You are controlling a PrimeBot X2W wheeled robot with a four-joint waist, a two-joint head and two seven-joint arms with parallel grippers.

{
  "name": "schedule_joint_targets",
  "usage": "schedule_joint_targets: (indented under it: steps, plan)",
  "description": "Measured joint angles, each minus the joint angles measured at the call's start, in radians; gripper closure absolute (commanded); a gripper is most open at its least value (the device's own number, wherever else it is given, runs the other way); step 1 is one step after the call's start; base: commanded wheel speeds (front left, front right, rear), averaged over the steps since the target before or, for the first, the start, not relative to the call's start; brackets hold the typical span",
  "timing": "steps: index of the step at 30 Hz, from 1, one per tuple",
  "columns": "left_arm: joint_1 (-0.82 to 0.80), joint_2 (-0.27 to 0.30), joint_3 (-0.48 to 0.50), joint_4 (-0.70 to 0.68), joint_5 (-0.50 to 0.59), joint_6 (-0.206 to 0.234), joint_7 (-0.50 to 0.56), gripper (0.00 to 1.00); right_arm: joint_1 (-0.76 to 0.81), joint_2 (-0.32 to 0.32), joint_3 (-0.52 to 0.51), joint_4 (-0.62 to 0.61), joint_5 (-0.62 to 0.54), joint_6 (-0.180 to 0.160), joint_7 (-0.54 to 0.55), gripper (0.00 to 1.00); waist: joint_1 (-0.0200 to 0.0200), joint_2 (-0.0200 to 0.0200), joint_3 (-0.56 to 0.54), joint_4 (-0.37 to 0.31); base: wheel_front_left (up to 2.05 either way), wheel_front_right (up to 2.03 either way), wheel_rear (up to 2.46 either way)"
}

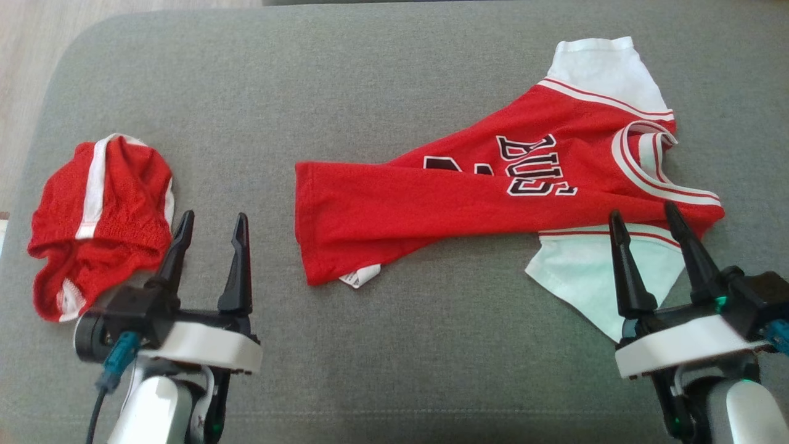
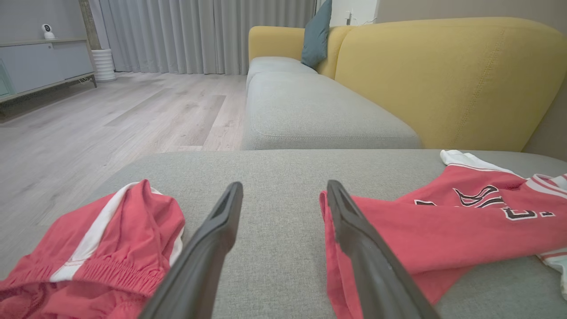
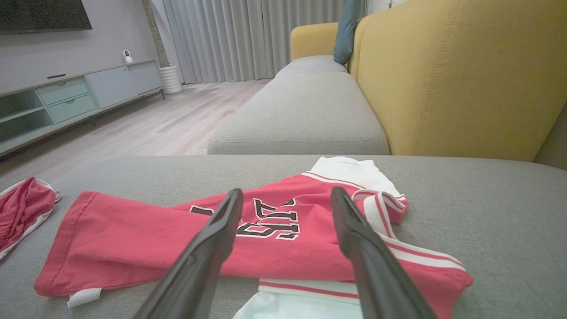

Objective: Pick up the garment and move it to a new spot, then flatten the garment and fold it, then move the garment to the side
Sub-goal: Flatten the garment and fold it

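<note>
Two garments lie on the grey cushion [image 1: 394, 370]. A red jersey [image 1: 431, 197] with black lettering and white sleeves lies crumpled and folded lengthwise at centre right; it also shows as the jersey [image 2: 443, 226] and the jersey [image 3: 146, 239]. Bunched red shorts [image 1: 105, 209] with white stripes lie at the left, seen too as the shorts [image 2: 119, 230] and the shorts [image 3: 22, 204]. My left gripper [image 1: 214, 216] [image 2: 283, 184] stands open between the two, holding nothing. My right gripper [image 1: 642, 209] [image 3: 285, 190] is open over the jersey's near white sleeve.
The cushion's rounded left edge drops to a wooden floor [image 1: 18, 92]. Beyond it stand a grey sofa seat [image 2: 310, 110] with a yellow backrest [image 2: 443, 79] and a teal pillow [image 2: 316, 35]. A low cabinet [image 3: 66, 97] lines the far wall.
</note>
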Motion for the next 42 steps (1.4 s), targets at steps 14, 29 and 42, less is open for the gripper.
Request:
schedule_joint_targets:
  steps: [14, 29, 42]
  plan:
    - [-0.007, -0.004, -0.076, 0.070, -0.026, -0.095, 0.090, 0.00, -0.001, 0.001, 0.016, 0.002, 0.002, 0.000, 0.006, 0.00, 0.0000, 0.0000, 0.032, -0.011, 0.00, 0.00, 0.00]
    - [-0.079, -0.024, -0.132, 0.247, -0.093, -0.160, 0.181, 0.00, -0.005, 0.005, 0.036, 0.036, 0.019, 0.000, -0.005, 0.00, 0.0001, 0.0000, 0.085, -0.033, 0.00, 0.00, 0.00]
    - [-0.095, -0.013, -0.164, 0.274, -0.089, -0.176, 0.170, 1.00, 0.065, 0.012, -0.064, 0.144, 0.019, 0.000, 0.159, 0.00, 0.0000, 0.0000, 0.087, -0.025, 0.00, 0.00, 0.00]
